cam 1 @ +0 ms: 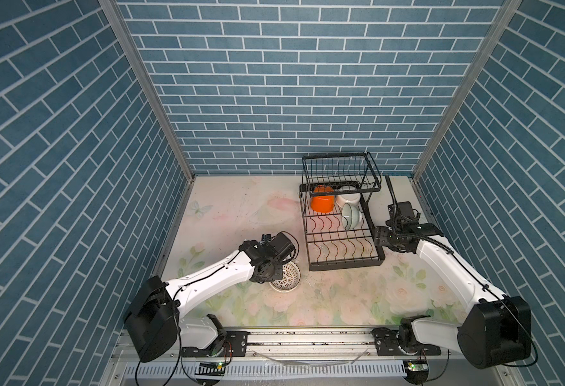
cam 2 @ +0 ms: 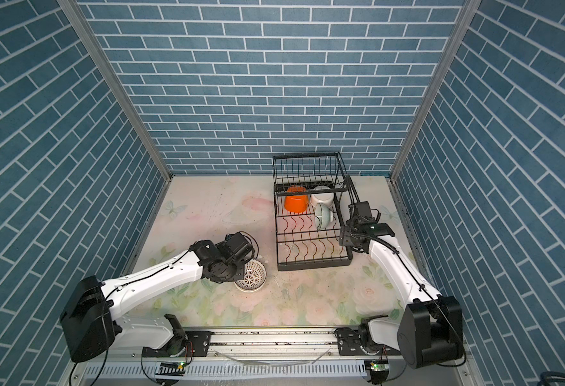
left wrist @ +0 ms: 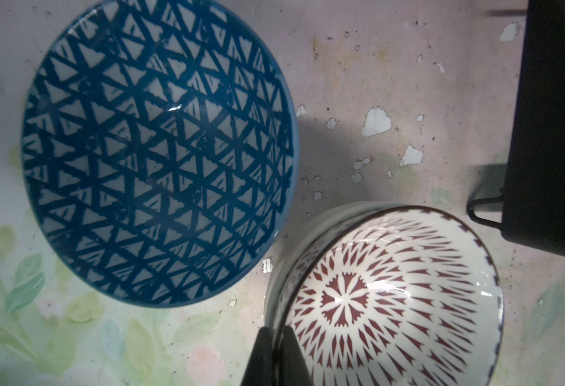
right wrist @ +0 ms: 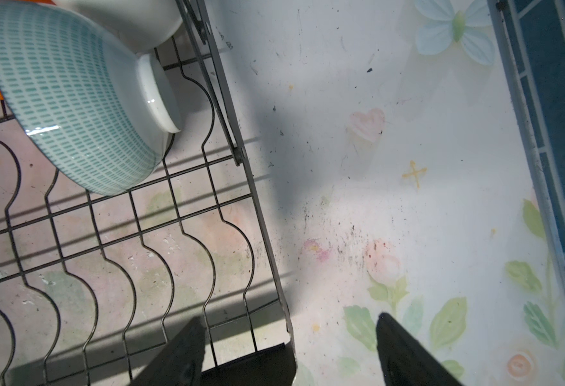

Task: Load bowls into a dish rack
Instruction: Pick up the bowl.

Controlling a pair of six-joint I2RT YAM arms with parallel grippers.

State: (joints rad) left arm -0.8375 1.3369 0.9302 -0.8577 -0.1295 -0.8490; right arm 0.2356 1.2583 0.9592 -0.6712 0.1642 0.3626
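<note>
- Left wrist view: the left jaws are clamped on the rim of the red-brown patterned bowl (left wrist: 391,300), one finger inside the wall and one outside. I can't tell whether its foot is clear of the desk (left wrist: 391,67).
- Just beside it, apart, the blue-and-white bowl (left wrist: 157,157) sits upright and empty. I can't find it in the top views, so I take it to be under the left arm.
- In a top view the gripped bowl is at about 7 o'clock on the desk, near the dish rack's (cam 1: 346,265) 8 o'clock corner.
- I judge it to be glazed ceramic: stiff, slick, chippable, with some weight. A rim pinch may let it swing, so I'd carry it slowly and low.
- The rack stands at about 2 o'clock. The orange bowl (cam 1: 322,202) and white bowl (cam 1: 347,200) sit at its 12 o'clock end, with the mint green bowl (cam 1: 351,215) tipped on its side just in front. Slots toward 6 o'clock look free.
- The right jaws are apart and empty at the rack's 3 o'clock edge, one finger over the wire tray and one over the desk.
</note>
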